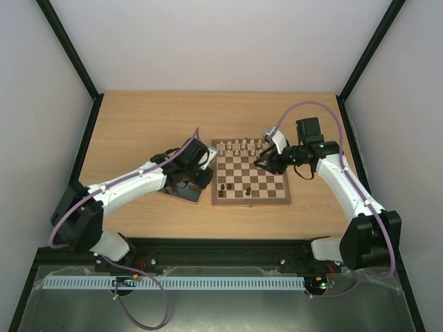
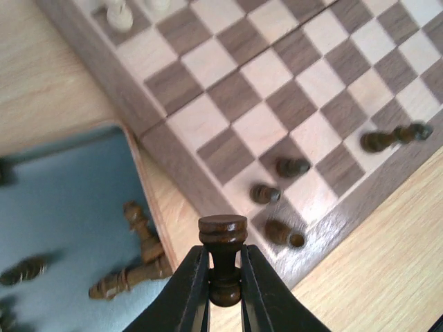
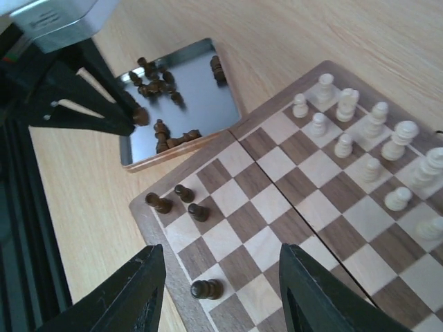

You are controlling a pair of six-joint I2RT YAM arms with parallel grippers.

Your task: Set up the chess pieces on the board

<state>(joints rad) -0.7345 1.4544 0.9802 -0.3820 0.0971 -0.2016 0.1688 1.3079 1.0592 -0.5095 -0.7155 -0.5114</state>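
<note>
Above a pale surface [image 2: 387,270], left gripper [image 2: 223,277] is pinching a dark chess piece [image 2: 223,232], likely needing upright lowering onto board [image 2: 259,128] ahead.

We see a board [image 1: 250,181] checked in dark brown and pale tan, framed by a brown border. The chess pieces [image 3: 198,211] on its near squares are dark brown, and the cream pieces [image 3: 377,119] line its far side. The tray [image 3: 201,86] is matte blue-grey inside with a thin brownish rim. The worktop [image 1: 138,124] shows pale, light-brown wood grain. The arms [image 1: 131,183] are white with black joints, their cables [image 1: 311,103] are purple, and their jaws are black.
</note>
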